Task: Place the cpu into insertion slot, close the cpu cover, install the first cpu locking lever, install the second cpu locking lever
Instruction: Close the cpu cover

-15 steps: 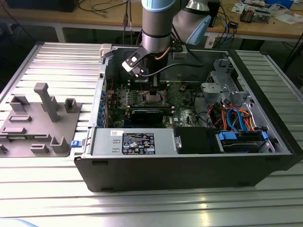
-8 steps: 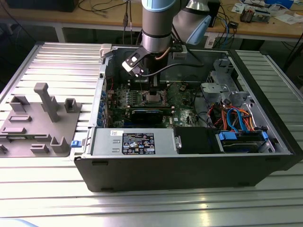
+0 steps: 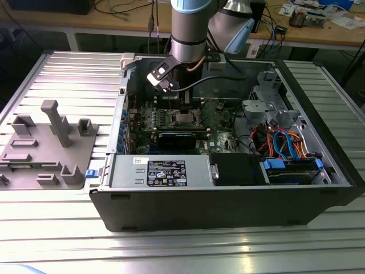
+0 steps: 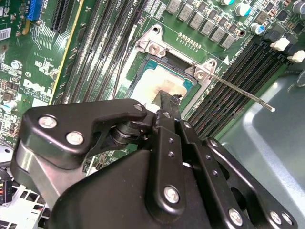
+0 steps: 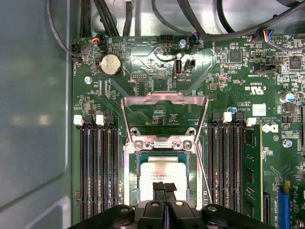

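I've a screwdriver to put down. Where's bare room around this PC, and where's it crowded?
Free: the ribbed table in front of the computer case, and beyond the grey fixture. Crowded: inside the case, where the tool hangs over the cpu, near cables.

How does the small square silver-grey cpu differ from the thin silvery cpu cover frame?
The cpu is a solid plate; the cpu cover is an open frame with green board showing through. The cpu lies flat in the square insertion slot; the cpu cover is swung open, off it. The black gripper is over the cpu, not the cpu cover. Both are silvery metal.
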